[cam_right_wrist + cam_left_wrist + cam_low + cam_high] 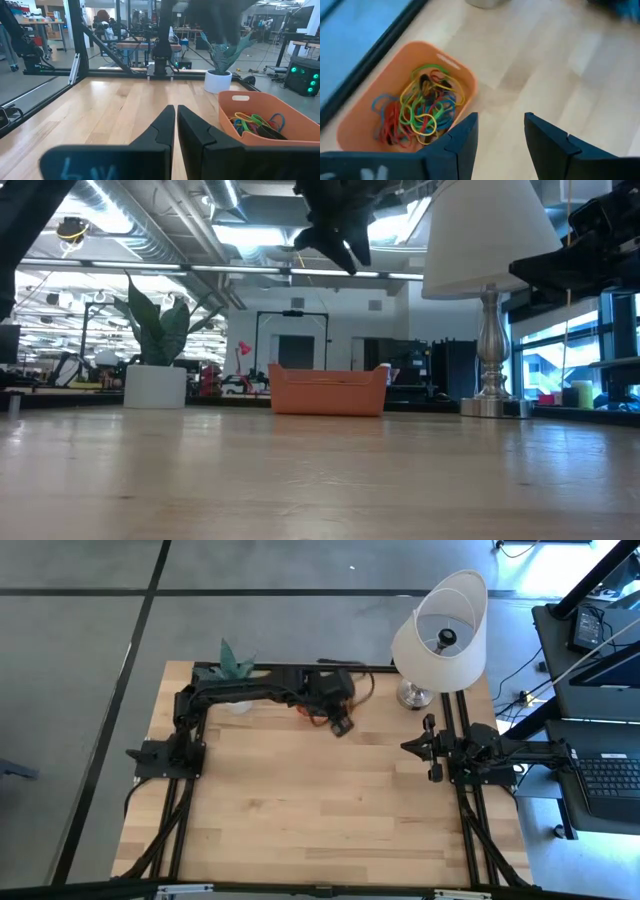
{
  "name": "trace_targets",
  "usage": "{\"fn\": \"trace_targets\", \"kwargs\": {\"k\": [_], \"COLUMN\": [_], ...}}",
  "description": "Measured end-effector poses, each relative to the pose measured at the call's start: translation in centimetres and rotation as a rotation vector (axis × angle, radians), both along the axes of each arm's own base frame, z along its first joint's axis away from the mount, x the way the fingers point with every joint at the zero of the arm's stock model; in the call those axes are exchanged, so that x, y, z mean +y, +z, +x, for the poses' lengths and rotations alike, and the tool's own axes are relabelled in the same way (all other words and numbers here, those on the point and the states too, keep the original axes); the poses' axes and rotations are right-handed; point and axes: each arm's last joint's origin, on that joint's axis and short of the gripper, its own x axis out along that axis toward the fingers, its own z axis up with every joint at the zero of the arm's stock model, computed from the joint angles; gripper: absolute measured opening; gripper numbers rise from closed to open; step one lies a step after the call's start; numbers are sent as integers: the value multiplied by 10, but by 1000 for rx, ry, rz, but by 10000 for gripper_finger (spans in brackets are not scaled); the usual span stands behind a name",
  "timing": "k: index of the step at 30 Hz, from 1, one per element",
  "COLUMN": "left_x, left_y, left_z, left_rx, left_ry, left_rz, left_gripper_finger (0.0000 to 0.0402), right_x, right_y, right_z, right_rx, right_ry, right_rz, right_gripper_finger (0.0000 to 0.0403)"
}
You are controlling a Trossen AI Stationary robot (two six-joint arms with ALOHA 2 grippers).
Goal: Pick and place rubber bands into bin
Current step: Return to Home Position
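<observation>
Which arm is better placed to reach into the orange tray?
Left, probably: the left pincer hangs open above the bin, rubber bands in view below. The right pincer sits shut, off at the table's right side.

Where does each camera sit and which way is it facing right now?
High: overhead, straight down on the table; left arm, right arm show.
Low: table height, level across to the bin; left gripper overhead.
Left wrist: down into the bin's rubber bands, past open fingers.
Right wrist: across the table, past the shut right gripper.
Shared: low and both wrist views see the bin.
</observation>
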Motion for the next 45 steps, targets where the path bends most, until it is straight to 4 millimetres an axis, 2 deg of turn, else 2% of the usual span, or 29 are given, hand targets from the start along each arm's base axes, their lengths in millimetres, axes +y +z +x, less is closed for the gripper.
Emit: {"fn": "trace_targets", "kwargs": {"k": [4, 11, 14, 19, 23, 26, 29, 38, 45], "left_x": [-18, -40, -50, -67, -75, -78, -77, -77, -75], "left_y": [-2, -10, -27, -64, -88, -99, -108, -111, -126], "left_z": [-1, -3, -1, 2, -10, -34, -69, -174, -239], "left_rx": [101, 204, 251, 245, 186, 131, 72, -442, -581], "left_ry": [-220, -345, -438, -535, -633, -641, -635, -605, -571], "left_rz": [108, 173, 226, 154, 107, 86, 75, 211, 251], "left_gripper_finger": [151, 154, 154, 151, 151, 153, 154, 151, 154], "right_x": [0, 0, 0, 0, 0, 0, 0, 0, 0], "right_y": [0, 0, 0, 0, 0, 0, 0, 0, 0], "right_z": [0, 0, 0, 0, 0, 0, 0, 0, 0], "right_rx": [0, 0, 0, 0, 0, 0, 0, 0, 0], "right_ry": [0, 0, 0, 0, 0, 0, -1, 0, 0], "right_rz": [0, 0, 0, 0, 0, 0, 0, 0, 0], "right_gripper_finger": [26, 26, 26, 26, 26, 26, 26, 26, 26]}}
